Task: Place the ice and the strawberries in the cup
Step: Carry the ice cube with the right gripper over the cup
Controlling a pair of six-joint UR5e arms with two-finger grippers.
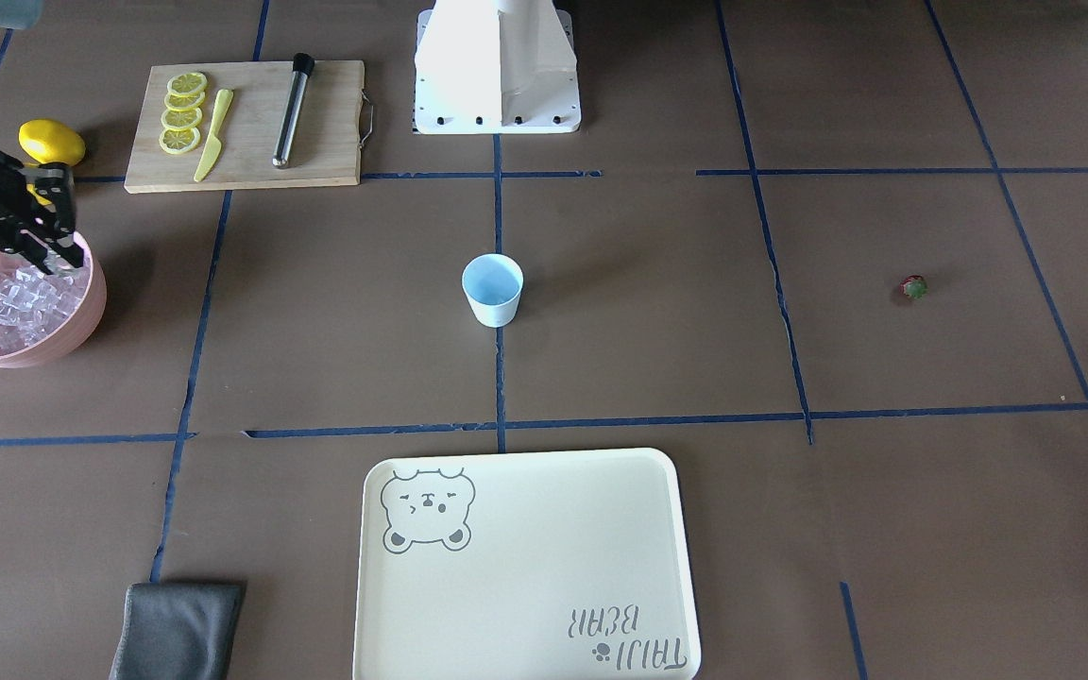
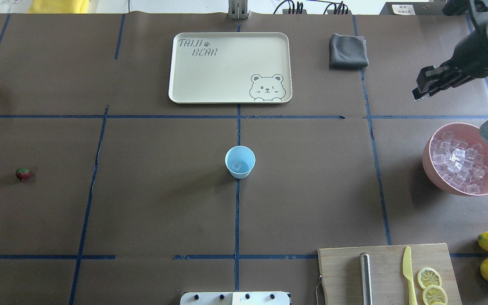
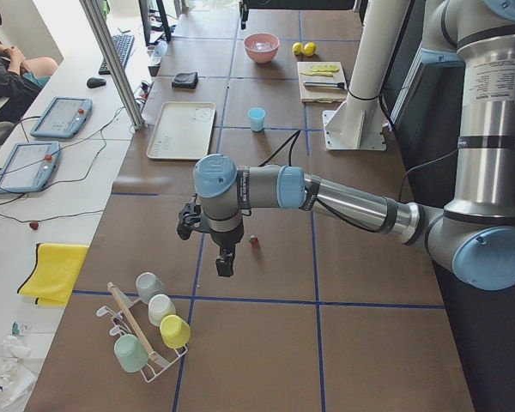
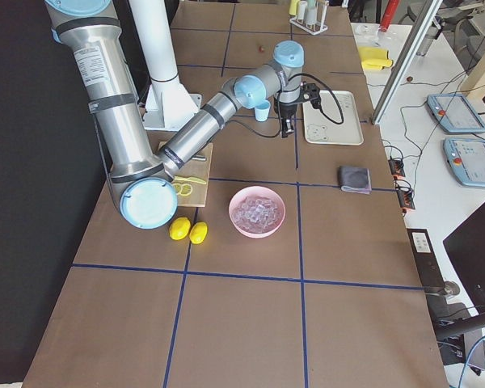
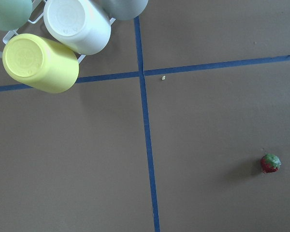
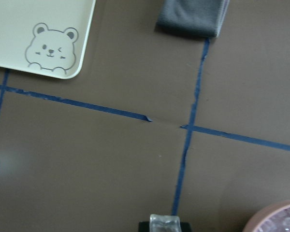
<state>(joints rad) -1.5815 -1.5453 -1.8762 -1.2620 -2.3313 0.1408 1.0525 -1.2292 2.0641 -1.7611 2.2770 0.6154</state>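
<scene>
Right fingers [image 6: 144,226] clamp an ice cube [image 6: 165,224]; cup [image 2: 240,161] upright.

The table [image 2: 163,203] wears matt brown paper crossed by blue tape [image 2: 237,212]; the cutting board [image 2: 341,275] is pale grained wood bearing a brushed metal rod [image 2: 366,279] and a smooth yellow plastic knife [image 2: 408,271]. The tray [image 2: 227,72] is smooth cream plastic with a dull sheen, the folded cloth [image 2: 347,51] soft grey fabric. The ice [image 2: 458,165] looks clear and glassy in a smooth pink bowl [image 2: 427,161], the cup [image 2: 240,173] smooth light-blue plastic.
</scene>
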